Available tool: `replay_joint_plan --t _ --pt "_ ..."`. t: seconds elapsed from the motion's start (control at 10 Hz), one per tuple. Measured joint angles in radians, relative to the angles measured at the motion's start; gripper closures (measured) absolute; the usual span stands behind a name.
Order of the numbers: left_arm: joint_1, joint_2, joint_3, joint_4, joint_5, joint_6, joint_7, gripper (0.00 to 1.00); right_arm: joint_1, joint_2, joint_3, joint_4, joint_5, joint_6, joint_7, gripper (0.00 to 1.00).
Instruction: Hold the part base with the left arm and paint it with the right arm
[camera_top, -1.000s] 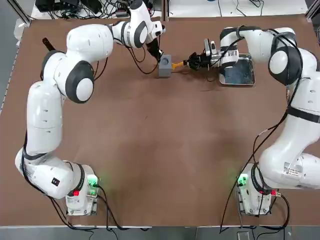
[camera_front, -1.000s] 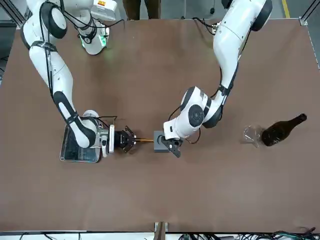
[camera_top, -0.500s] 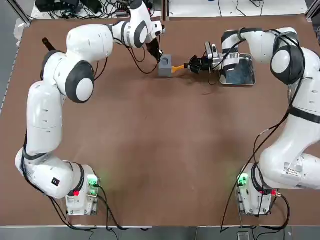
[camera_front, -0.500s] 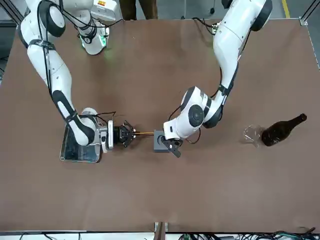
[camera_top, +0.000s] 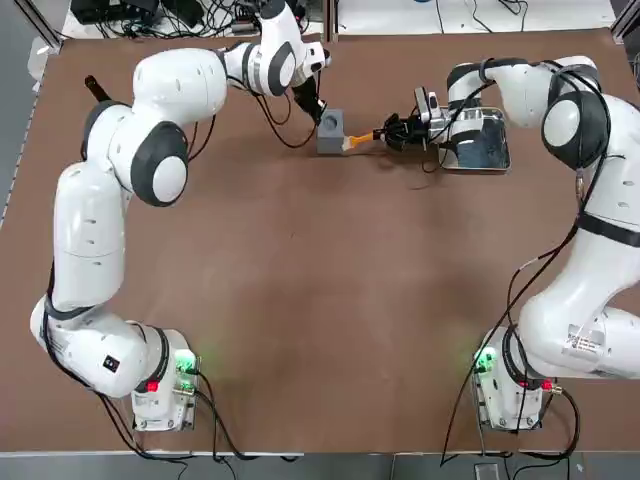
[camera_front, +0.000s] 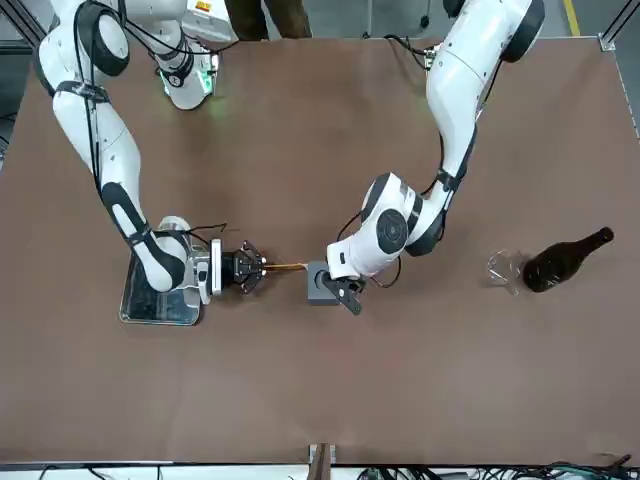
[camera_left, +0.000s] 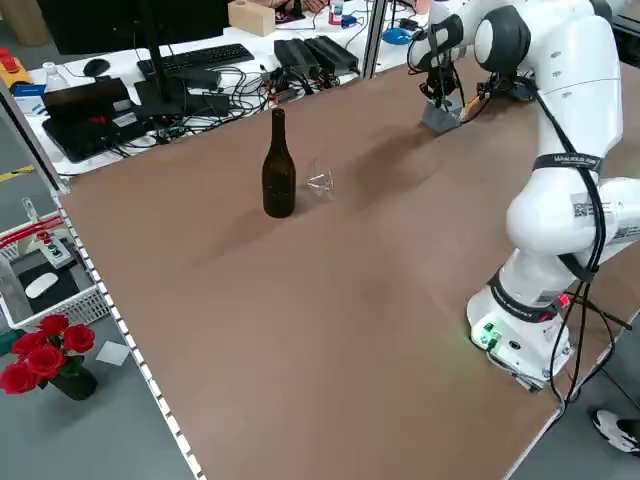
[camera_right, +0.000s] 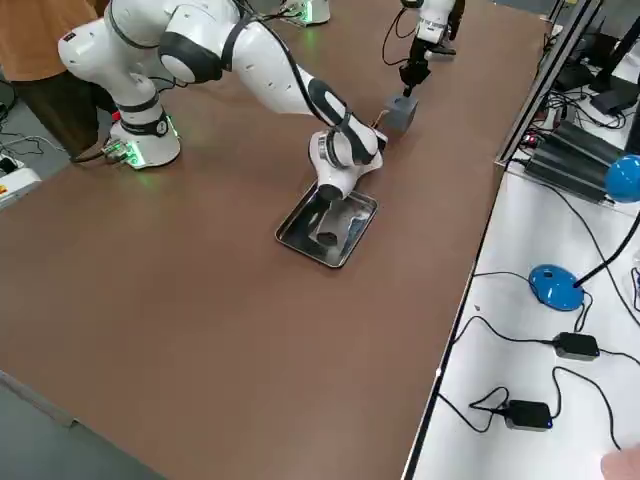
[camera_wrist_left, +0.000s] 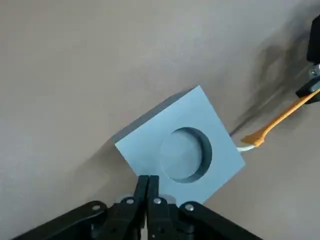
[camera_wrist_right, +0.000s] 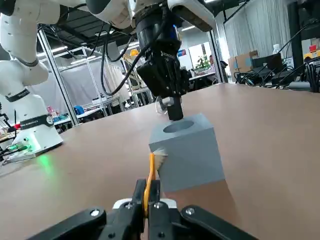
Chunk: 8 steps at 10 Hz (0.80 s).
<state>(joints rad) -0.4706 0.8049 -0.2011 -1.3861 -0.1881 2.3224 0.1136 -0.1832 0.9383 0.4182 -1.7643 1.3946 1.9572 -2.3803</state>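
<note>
Clenching an orange-handled brush (camera_wrist_right: 151, 172), the black right gripper (camera_wrist_right: 147, 187) sits beside the grey cube-like block (camera_wrist_left: 150, 147), which lies between the 2 claws; the black left gripper (camera_wrist_left: 148, 181) is clenched at the block's edge.

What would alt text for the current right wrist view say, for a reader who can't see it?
The right gripper grips an orange-handled brush, its bristles at the side of a grey block with a round hole on top; the left gripper reaches down to the block's far edge.
</note>
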Motion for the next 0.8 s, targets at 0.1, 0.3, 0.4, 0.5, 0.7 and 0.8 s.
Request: replay_joint_plan --t 0.1,0.3,0.4,0.5,0.7,0.8 --pt "0.0 0.0 0.0 0.0 0.0 0.0 0.0 0.95 0.001 -0.005 0.001 0.001 0.0 0.014 0.0 0.96" --pt "0.0 0.0 0.0 0.0 0.0 0.0 0.0 0.95 0.003 -0.016 0.003 0.008 0.004 0.05 0.001 0.96" --pt "0.0 0.0 0.0 0.0 0.0 0.0 0.0 0.95 0.007 -0.018 0.004 0.017 0.009 0.07 0.01 0.96" --pt "0.0 0.0 0.0 0.0 0.0 0.0 0.0 0.95 0.011 -0.018 0.008 0.026 0.013 0.095 0.017 0.96" --pt "0.0 0.0 0.0 0.0 0.0 0.0 0.0 0.95 0.019 -0.018 0.024 0.044 0.016 0.15 0.047 0.96" --pt "0.0 0.0 0.0 0.0 0.0 0.0 0.0 0.95 0.024 -0.018 0.028 0.056 0.017 0.165 0.064 0.96"
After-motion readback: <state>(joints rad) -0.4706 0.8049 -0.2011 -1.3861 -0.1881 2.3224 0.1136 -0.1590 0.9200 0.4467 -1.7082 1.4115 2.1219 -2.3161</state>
